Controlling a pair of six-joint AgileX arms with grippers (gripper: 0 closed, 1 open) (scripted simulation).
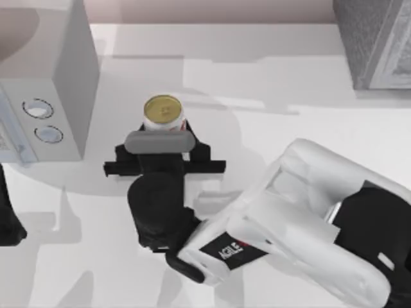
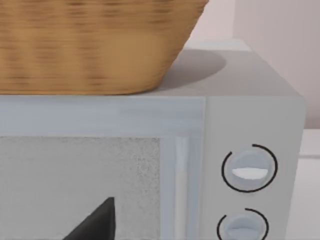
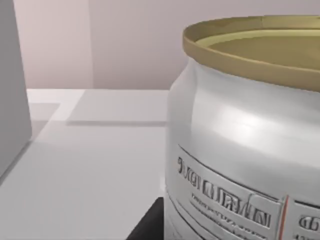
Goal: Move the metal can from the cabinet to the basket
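White tabletop extends under both arms, with a pale pink wall behind it. At the top view's left stands a white box with two round dials; the left wrist view shows a woven basket resting on its roof. The cabinet, grey-speckled with a paler front, occupies the far right corner, well apart from the can. The metal can stands upright away from the cabinet, over the open table between the two units, with its long axis vertical and its gold lid facing the overhead camera. The right gripper sits directly behind the can, a black finger flanking each side of the white label, and the can lies between the jaws at their forward end. The right wrist view has the can very close and upright. The jaws appear closed on the can; actual pad contact is hidden by the grey camera housing, so the grip is a judgement. The left arm is parked at the left edge, facing the dial box; the state of its fingers cannot be determined. Of the two arms the right is the nearer. The basket lies to the jaws' left and higher than the can, so the coming move appears to call for a lift and a leftward carry with the can kept vertical
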